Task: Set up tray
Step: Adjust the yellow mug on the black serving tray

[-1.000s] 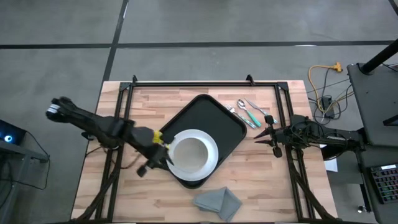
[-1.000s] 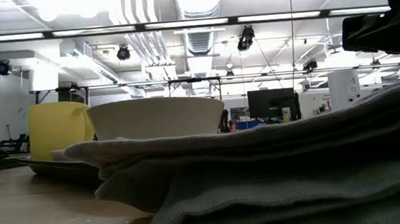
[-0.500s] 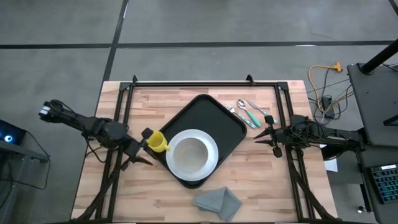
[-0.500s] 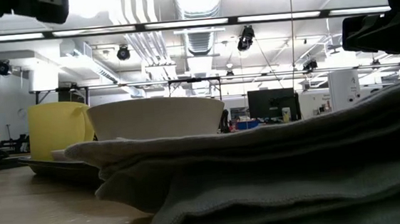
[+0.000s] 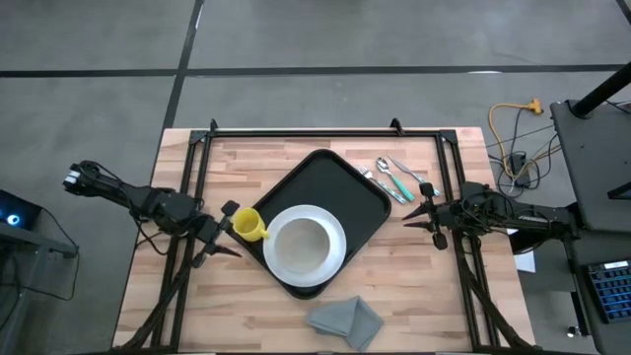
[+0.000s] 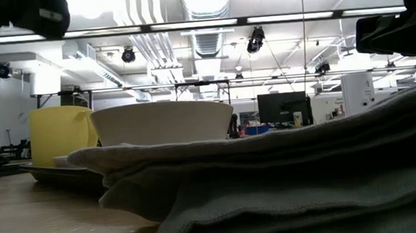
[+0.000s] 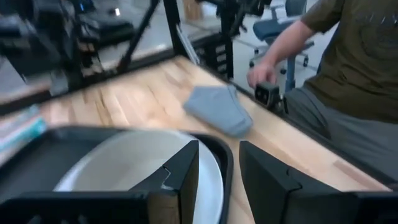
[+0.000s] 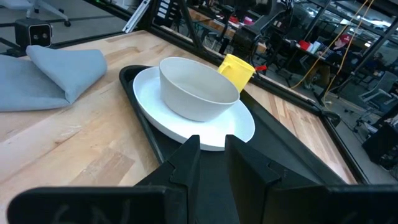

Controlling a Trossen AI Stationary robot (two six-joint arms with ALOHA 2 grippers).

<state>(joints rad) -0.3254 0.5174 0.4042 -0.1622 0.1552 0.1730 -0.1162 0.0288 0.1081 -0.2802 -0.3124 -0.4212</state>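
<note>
No writing reads anywhere on the tray [image 5: 340, 192]; my left gripper [image 5: 219, 242] and right gripper [image 5: 426, 217] hang empty, fingers slightly parted.

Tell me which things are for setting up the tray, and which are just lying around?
For the job: tray, plate, bowl, yellow cup, cutlery, grey napkin.

Just lying around: yellow cable on the floor, small black box at the table's edge.
</note>
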